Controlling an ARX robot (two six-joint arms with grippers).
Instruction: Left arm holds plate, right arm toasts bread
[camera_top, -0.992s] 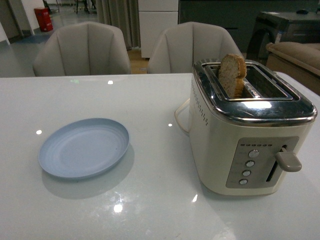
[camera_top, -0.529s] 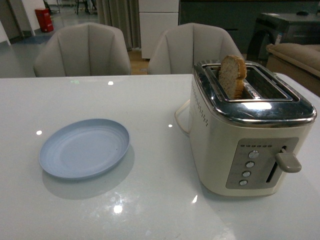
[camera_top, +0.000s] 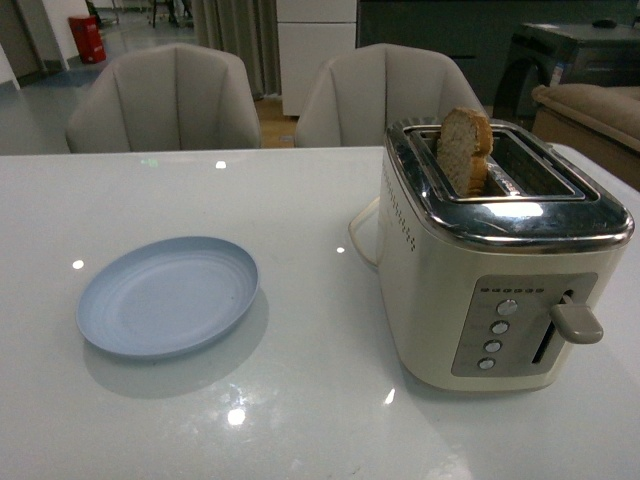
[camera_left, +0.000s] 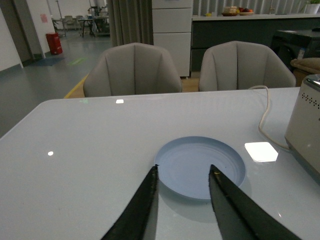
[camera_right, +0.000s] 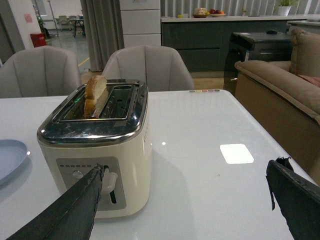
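The pale blue plate lies flat and empty on the white table at the left. The bread slice stands upright in the left slot of the cream toaster, sticking out the top. Neither arm shows in the front view. In the left wrist view my left gripper is open, its tips high above the table and well short of the plate, apart from it. In the right wrist view my right gripper is wide open in front of the toaster, one finger near its lever; the bread shows there too.
The toaster's white cord runs across the table behind it. Two grey chairs stand along the table's far edge. A beige sofa stands beyond the table's right side. The table is glossy white.
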